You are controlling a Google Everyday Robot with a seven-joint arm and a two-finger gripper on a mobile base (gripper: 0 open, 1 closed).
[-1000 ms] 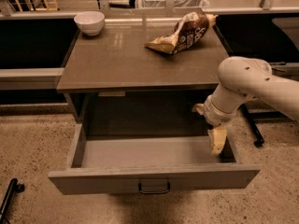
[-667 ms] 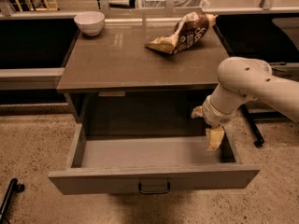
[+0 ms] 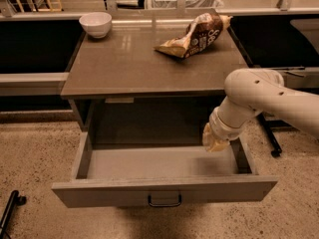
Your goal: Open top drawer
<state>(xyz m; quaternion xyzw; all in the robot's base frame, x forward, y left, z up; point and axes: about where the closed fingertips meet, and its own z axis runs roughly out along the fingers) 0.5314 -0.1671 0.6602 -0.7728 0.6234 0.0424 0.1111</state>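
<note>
- A thin black bar (image 3: 9, 214) with a small wheel is cut off by the lower left corner; what it belongs to cannot be told.
- The top drawer (image 3: 99, 195) is pulled well out of the cabinet toward the camera. A flat grey-brown front is shown, with a small dark rectangular handle (image 3: 164, 200) at its centre.
- Inside the drawer a shallow grey box is seen, its floor and low side walls in plain view. The back wall is lost in shadow.
- The claw (image 3: 215, 143), pale and yellowish, is held over the right rear part of the drawer, just beside the right wall and below the edge of the surface. Whether it is open or closed cannot be told, and no contact with the drawer can be made out.
- The white arm (image 3: 259, 91) is brought in from the right edge, where it is cut off.
- The hollow beneath the surface (image 3: 129, 66) is dark, and little can be made out in it.
- A crumpled brown snack bag (image 3: 195, 34) is laid on its side toward the far right of the surface.
- A white bowl (image 3: 95, 24) is set at the far left corner, well apart from the bag; part of its inside can be seen.
</note>
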